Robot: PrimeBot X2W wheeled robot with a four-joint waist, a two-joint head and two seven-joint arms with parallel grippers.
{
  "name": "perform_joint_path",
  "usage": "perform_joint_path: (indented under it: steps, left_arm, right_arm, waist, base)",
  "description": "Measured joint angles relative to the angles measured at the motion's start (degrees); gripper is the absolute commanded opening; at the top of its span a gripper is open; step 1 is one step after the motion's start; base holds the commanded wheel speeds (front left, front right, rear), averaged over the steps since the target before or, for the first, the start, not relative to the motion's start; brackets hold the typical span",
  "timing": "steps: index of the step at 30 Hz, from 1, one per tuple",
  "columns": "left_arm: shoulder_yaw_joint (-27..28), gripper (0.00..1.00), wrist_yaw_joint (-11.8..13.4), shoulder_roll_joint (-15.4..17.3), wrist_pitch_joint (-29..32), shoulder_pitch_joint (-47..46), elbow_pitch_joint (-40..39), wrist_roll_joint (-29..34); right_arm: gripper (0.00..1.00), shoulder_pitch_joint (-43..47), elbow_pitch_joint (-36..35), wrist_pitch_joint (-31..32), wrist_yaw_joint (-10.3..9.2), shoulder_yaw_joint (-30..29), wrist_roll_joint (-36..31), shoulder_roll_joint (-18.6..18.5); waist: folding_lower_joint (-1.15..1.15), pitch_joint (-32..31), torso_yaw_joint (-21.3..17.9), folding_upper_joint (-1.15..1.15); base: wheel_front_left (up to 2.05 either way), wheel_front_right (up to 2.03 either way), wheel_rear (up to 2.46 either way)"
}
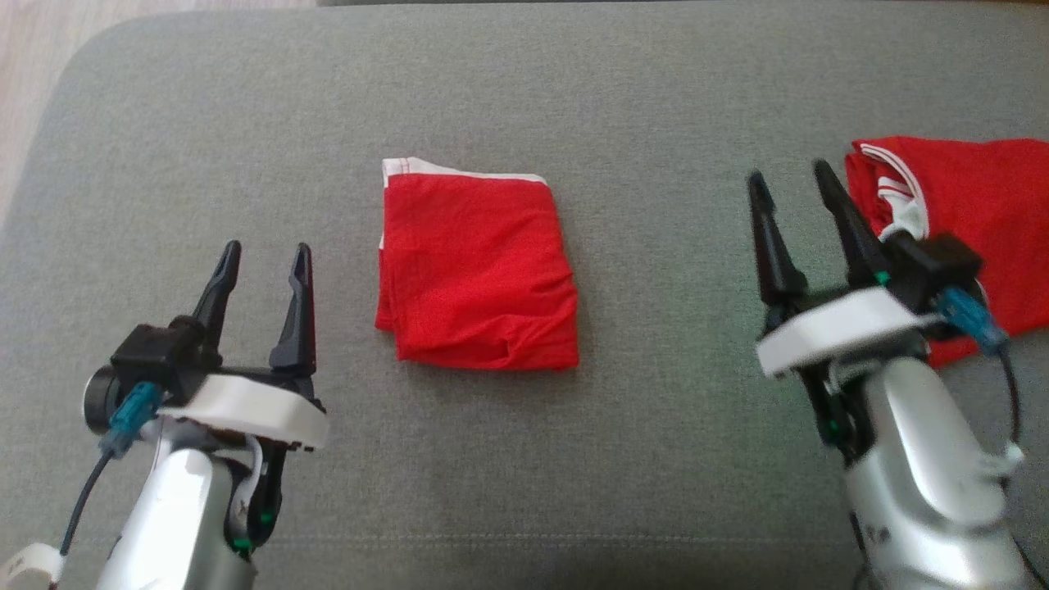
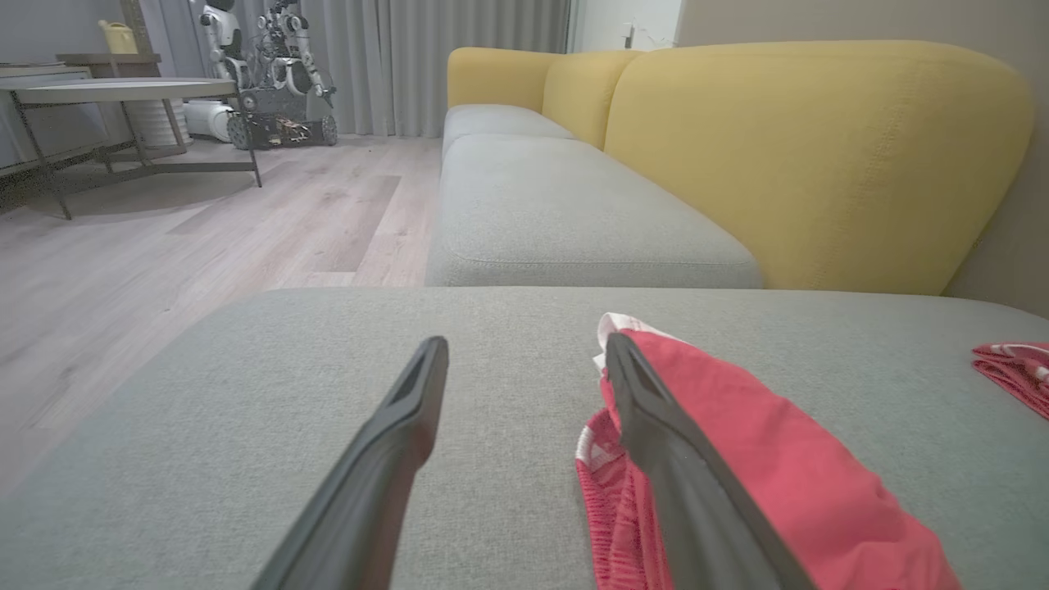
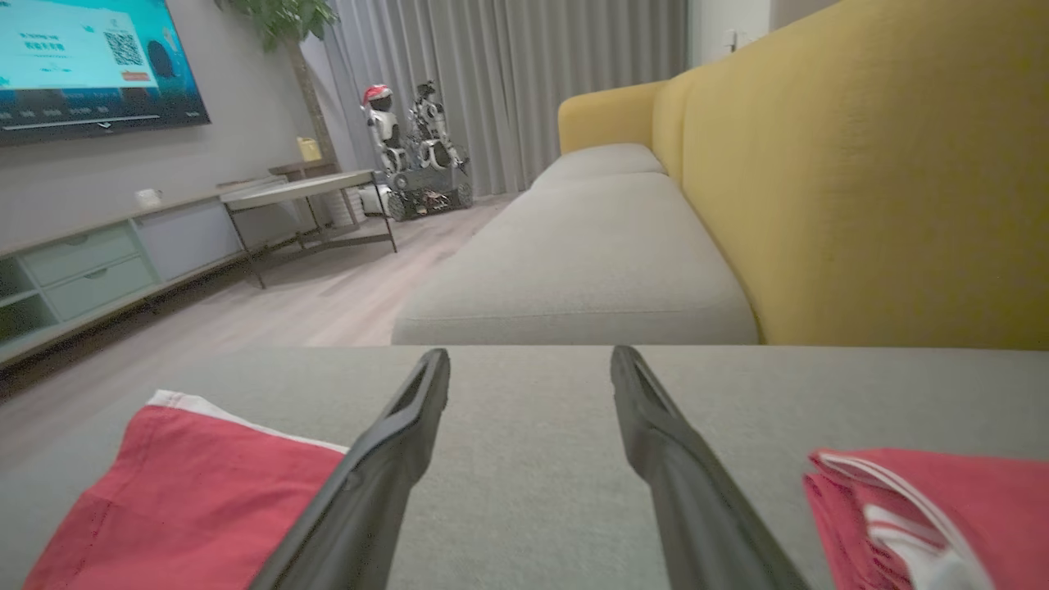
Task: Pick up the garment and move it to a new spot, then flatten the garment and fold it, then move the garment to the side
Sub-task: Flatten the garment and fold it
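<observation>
There are two claws and two red garments on one big grey cushion (image 1: pixel 246 123).

The left claw (image 1: pixel 267 250) is wide open, with its two dark fingers well apart. It holds nothing. The right claw (image 1: pixel 788 172) is wide open too, and it also holds nothing. Both claws point away from the robot, over the cushion.

The first garment is the folded red garment (image 1: pixel 475 270). It lies flat between the two claws, a bit nearer to the left claw. It is on the right side of the left claw and on the left side of the right claw. It has a thin white edge along its far side. No claw touches it. From the left wrist, the left claw's right finger shows in front of this garment.

The second red garment (image 1: pixel 975 213) lies just to the right of the right claw, by the edge of the view. It has white stripes at its neck. Part of it is hidden behind the right claw's wrist, so I cannot tell if they touch. It is well apart from the left claw.

Past the claws' fingertips, beyond the cushion, stands one yellow sofa (image 3: pixel 860 180) with grey seats. To the left of the right claw's fingers, far off, are one table (image 3: pixel 303 188), one big screen (image 3: pixel 90 65) on the wall, and two white robots (image 3: pixel 383 123) by a grey curtain (image 3: pixel 533 74).
</observation>
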Motion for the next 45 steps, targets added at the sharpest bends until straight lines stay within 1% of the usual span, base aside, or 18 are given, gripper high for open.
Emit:
perform_joint_path:
  steps: [3, 7, 13, 15, 22, 29, 34, 35, 45]
  left_arm:
    - [-0.3, 1.0, 0.0, 0.2, 0.4, 0.3, -0.8, 0.0]
    - [-0.6, 1.0, 0.5, 0.9, 0.5, 2.2, -1.8, 0.0]
    - [-1.3, 1.0, 0.5, 1.6, 1.4, 6.1, -3.5, 0.3]
    - [-1.4, 1.0, 0.5, 1.8, 1.5, 7.2, -4.0, 0.3]
    - [-1.4, 1.0, 2.0, 2.2, 2.5, 11.1, -6.4, -0.1]
    - [-2.1, 1.0, 2.4, 2.7, 3.8, 14.7, -8.2, -0.1]
    - [-2.3, 1.0, 2.5, 2.9, 4.0, 15.4, -8.8, -0.2]
    - [-2.3, 1.0, 2.9, 3.0, 4.0, 15.4, -9.0, -0.5]
    - [-2.6, 1.0, 3.0, 3.4, 4.7, 16.4, -9.5, -0.5]
  right_arm:
    - [1.0, 5.1, -5.8, 3.0, 0.0, -2.9, -2.4, 0.2]
    - [1.0, 10.4, -12.1, 6.3, 0.0, -4.6, -3.6, 0.7]
    - [1.0, 16.0, -17.6, 9.4, 0.0, -5.7, -3.7, 1.0]
    - [1.0, 17.5, -18.5, 10.3, 0.0, -5.9, -3.6, 1.1]
    - [1.0, 21.2, -20.5, 11.9, 0.0, -6.5, -2.5, 1.4]
    - [1.0, 24.7, -21.8, 13.2, 0.0, -7.2, -2.0, 1.5]
    - [1.0, 25.9, -22.7, 13.8, 0.0, -7.7, -2.1, 1.5]
    - [1.0, 26.3, -23.1, 14.0, 0.0, -7.9, -2.1, 1.5]
    - [1.0, 26.7, -24.1, 15.2, 0.0, -8.4, -2.1, 1.6]
  waist:
    - [0.0, -0.4, -0.4, 0.0]
    - [0.0, -1.3, -0.7, 0.0]
    - [0.0, -3.7, -0.8, 0.0]
    - [0.0, -4.7, -0.8, 0.0]
    - [0.0, -7.8, -0.4, 0.0]
    - [0.0, -10.6, 0.0, 0.0]
    - [0.0, -11.4, 0.1, 0.0]
    - [0.0, -11.8, 0.1, 0.0]
    - [0.0, -12.1, 0.0, 0.0]
  base:
    - [0.0, 0.0, 0.0]
    - [0.0, 0.0, 0.0]
    - [0.0, 0.0, 0.0]
    - [0.0, 0.0, 0.0]
    - [0.0, 0.0, 0.0]
    - [0.0, 0.0, 0.0]
    - [0.0, 0.0, 0.0]
    - [0.0, 0.0, 0.0]
    - [0.0, 0.0, 0.0]
